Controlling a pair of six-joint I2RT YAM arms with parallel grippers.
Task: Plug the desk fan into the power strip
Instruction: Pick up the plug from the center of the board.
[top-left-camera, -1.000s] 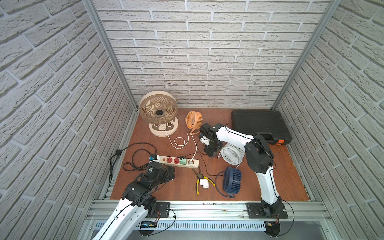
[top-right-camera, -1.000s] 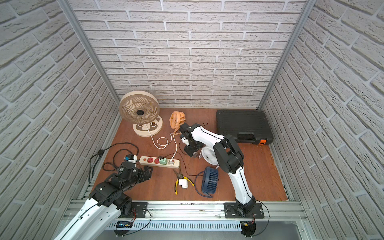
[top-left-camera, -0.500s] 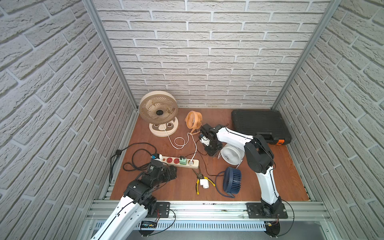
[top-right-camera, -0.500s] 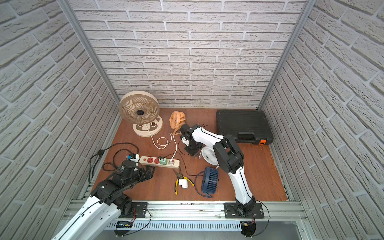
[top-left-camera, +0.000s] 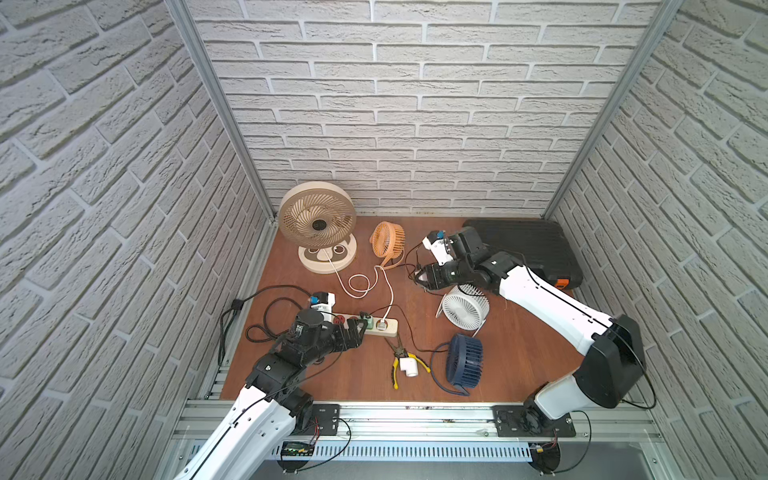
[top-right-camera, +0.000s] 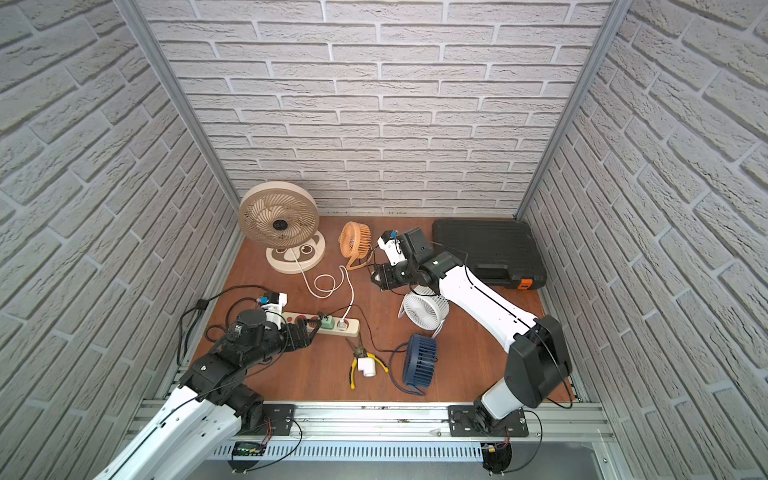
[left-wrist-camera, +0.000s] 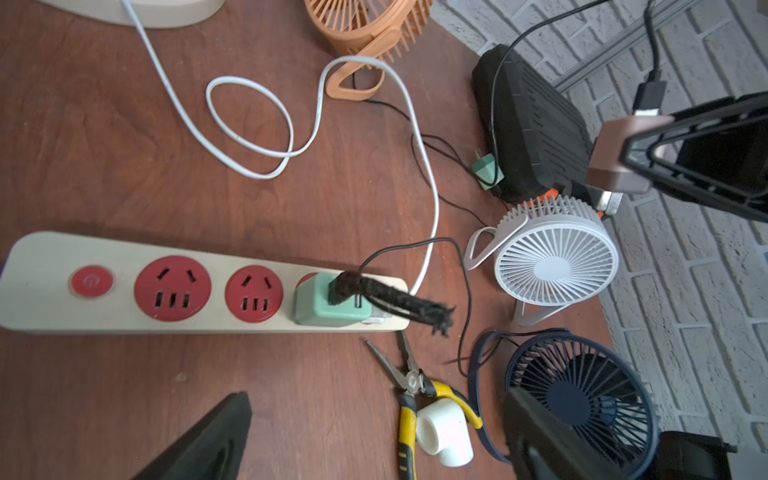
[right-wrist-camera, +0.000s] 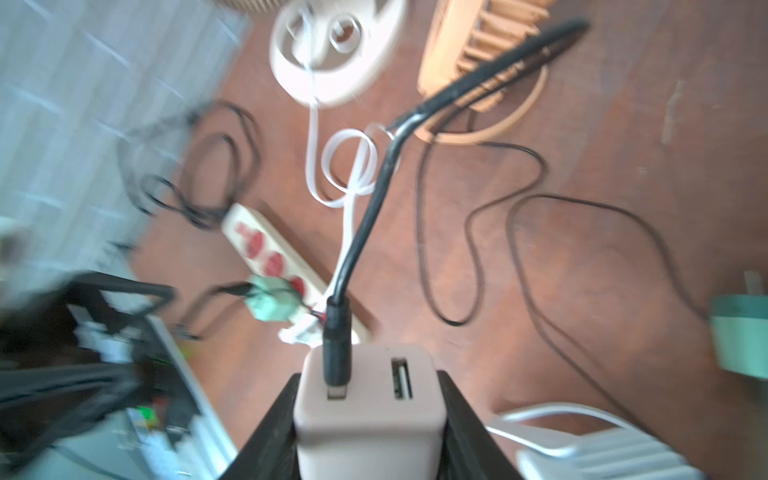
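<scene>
Right jaws clamp the pinkish-beige plastic charger block (right-wrist-camera: 368, 415), well apart from the long cream red-socketed power strip (left-wrist-camera: 41, 291) on the brown tabletop (top-left-camera: 365, 374); left jaws gape wide near it.
The block seems light, rigid and slick: grip its flat sides, since the black cable (right-wrist-camera: 361, 232) may tug.

Power strip (left-wrist-camera: 41, 299) switch (left-wrist-camera: 90, 281) shows a power symbol.

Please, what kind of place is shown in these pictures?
Probably a robot test cell, not a home: brick-pattern walls on aluminium posts, robot arms bolted to a metal rail, and a small wooden board holding fans and a power strip.
</scene>
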